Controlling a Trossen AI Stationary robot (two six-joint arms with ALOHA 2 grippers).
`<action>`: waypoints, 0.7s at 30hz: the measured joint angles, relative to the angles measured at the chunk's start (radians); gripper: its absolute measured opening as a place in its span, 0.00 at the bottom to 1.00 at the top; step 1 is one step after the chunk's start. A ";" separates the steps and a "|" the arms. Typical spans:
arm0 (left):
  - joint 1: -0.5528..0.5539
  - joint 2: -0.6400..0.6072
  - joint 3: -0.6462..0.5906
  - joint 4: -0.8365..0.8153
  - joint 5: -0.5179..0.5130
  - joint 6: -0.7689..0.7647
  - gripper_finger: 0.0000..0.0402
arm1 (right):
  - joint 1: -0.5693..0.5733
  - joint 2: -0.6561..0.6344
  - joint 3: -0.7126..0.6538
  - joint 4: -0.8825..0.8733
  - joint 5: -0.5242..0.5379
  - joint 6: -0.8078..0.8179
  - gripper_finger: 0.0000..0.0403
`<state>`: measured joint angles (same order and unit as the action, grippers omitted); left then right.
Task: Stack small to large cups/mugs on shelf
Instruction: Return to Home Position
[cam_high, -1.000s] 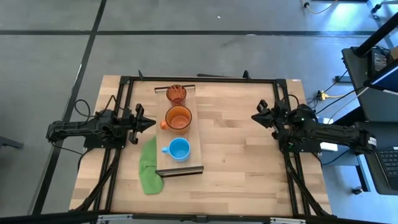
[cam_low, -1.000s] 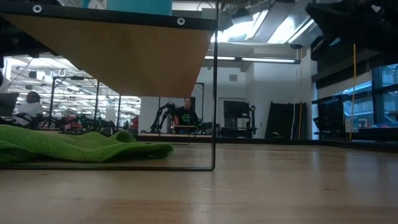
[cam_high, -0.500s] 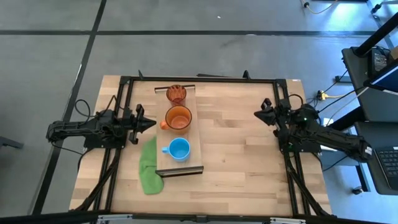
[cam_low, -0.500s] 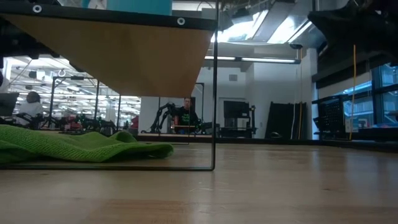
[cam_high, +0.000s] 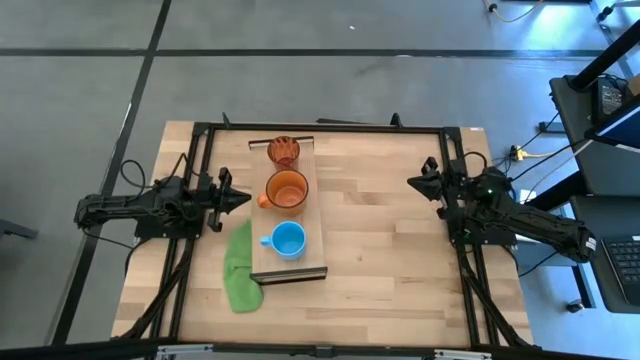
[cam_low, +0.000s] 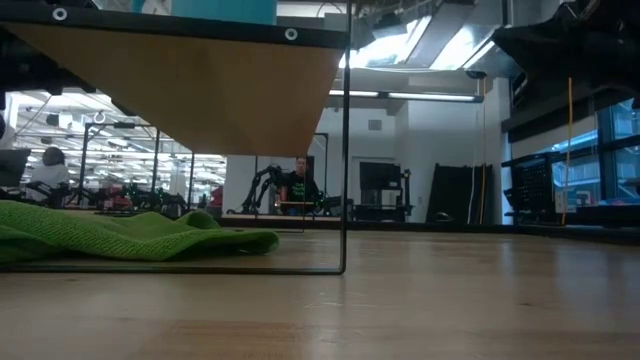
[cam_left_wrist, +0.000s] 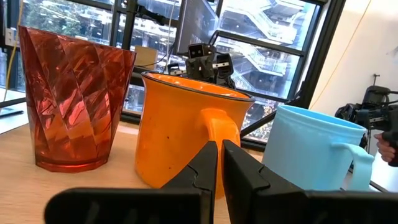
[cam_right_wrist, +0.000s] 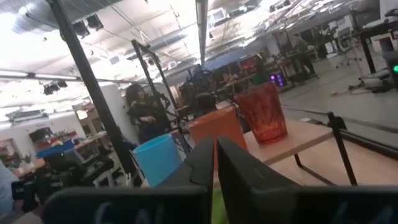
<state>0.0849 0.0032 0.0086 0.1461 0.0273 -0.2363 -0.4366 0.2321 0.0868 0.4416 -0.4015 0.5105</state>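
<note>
1. Your left gripper (cam_high: 238, 199) is hanging at the left edge of the wooden tabletop (cam_high: 390, 260), just beside the long light-wood plank shelf (cam_high: 300, 266). Its fingers (cam_left_wrist: 205, 167) are pressing together on nothing.
2. Your right gripper (cam_high: 415, 182) is sitting at the table's right edge, well apart from the shelf. Its fingers (cam_right_wrist: 200, 163) are also closing on nothing.
3. The three vessels are standing upright in a row on the shelf, each apart from its neighbour.
   - The dark red translucent faceted tumbler (cam_high: 284, 151) is sitting at the far end.
   - The orange handled mug (cam_high: 287, 189) is sitting in the middle.
   - The light blue handled mug (cam_high: 289, 240) is sitting nearest the near end.
   - They are lining up rather than nesting.
4. A green cloth (cam_high: 238, 265) is lying on the table against the shelf's left side.
5. By my reading, you are finishing: the placing looks done and only parking the arms remains.
6. The next move is calling for little. Draw each arm back to rest, steering the left one clear of the shelf so that nothing gets nudged.
</note>
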 joint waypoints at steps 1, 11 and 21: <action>0.000 0.000 0.000 0.000 0.000 0.000 0.04 | 0.000 0.000 0.000 -0.005 0.000 -0.007 0.06; 0.000 0.000 0.000 0.000 0.000 -0.024 0.04 | 0.000 0.000 0.000 -0.014 -0.001 -0.022 0.06; 0.000 0.000 0.000 0.001 0.000 -0.026 0.04 | 0.000 -0.047 0.003 0.147 -0.014 0.039 0.06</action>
<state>0.0849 0.0032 0.0086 0.1467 0.0273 -0.2619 -0.4362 0.1852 0.0898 0.5884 -0.4159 0.5492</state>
